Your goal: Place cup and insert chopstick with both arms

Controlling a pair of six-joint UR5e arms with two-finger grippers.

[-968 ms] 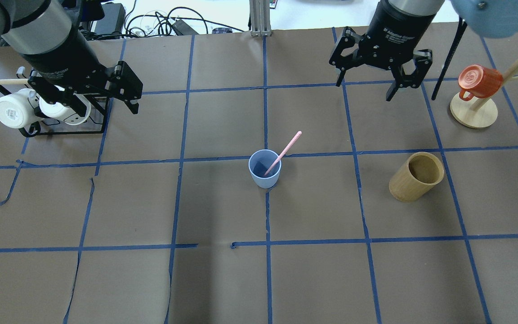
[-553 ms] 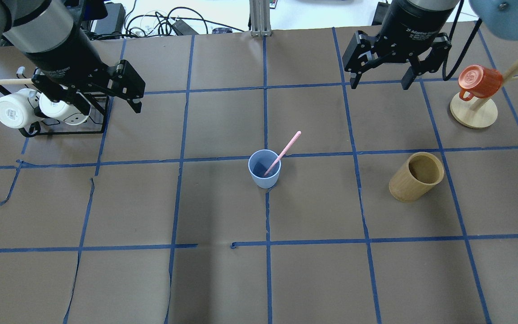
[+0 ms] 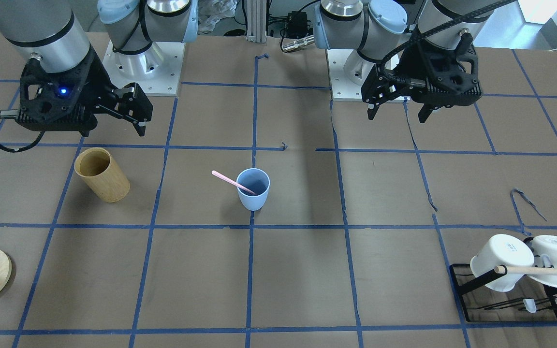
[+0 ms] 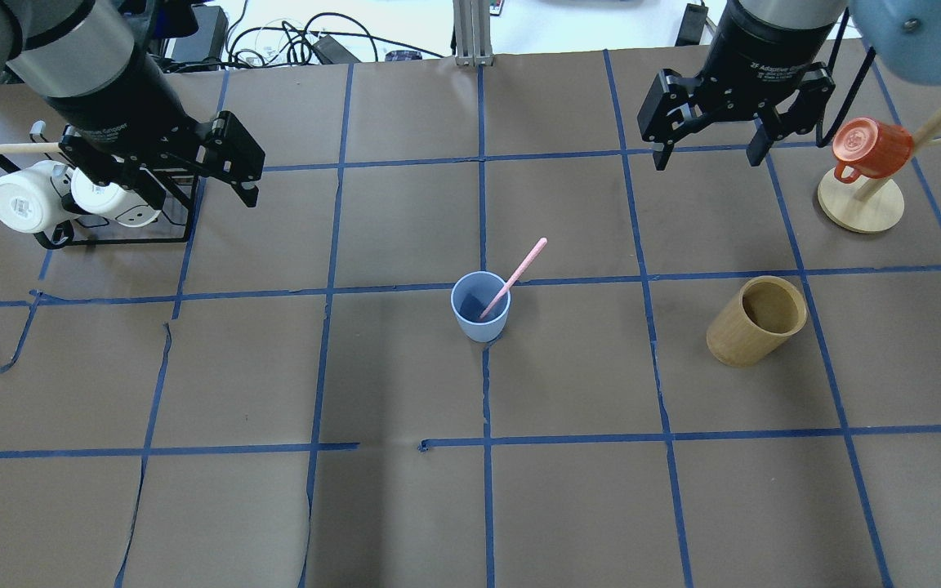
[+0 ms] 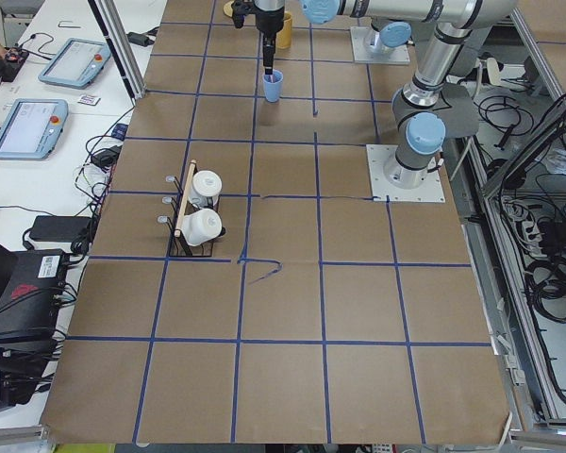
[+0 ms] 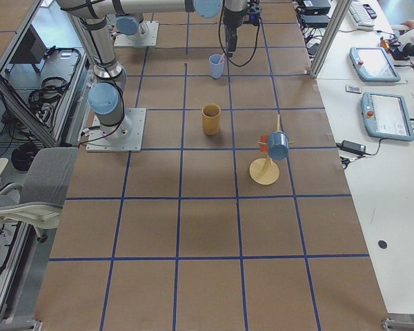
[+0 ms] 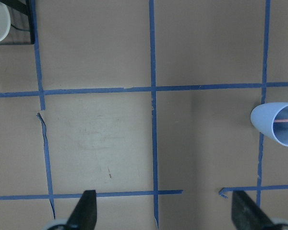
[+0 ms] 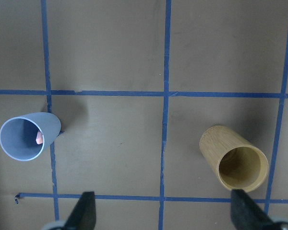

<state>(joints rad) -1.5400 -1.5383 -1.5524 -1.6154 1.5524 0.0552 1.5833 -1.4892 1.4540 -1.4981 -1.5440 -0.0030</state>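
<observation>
The light-blue cup (image 4: 480,309) stands upright near the table's middle, also in the front view (image 3: 253,189). The pale-pink chopstick (image 4: 517,276) stands inside it and leans over the rim, toward the far right in the overhead view. My left gripper (image 3: 397,116) is open and empty, held high near the mug rack and far left of the cup. My right gripper (image 4: 707,162) is open and empty, high above the table's far right. The left wrist view shows the cup (image 7: 277,124) at its right edge. The right wrist view shows it (image 8: 25,138) at the left.
A tan wooden cylinder cup (image 4: 752,321) stands right of the blue cup. A black wire rack (image 4: 123,235) with two white mugs (image 4: 23,202) on a wooden dowel sits at far left. An orange mug (image 4: 871,147) hangs on a wooden tree stand (image 4: 861,206) at far right.
My right gripper has moved away from the cup toward the far right and turned a little, still open. My left gripper has barely moved. The cup and chopstick stay still.
</observation>
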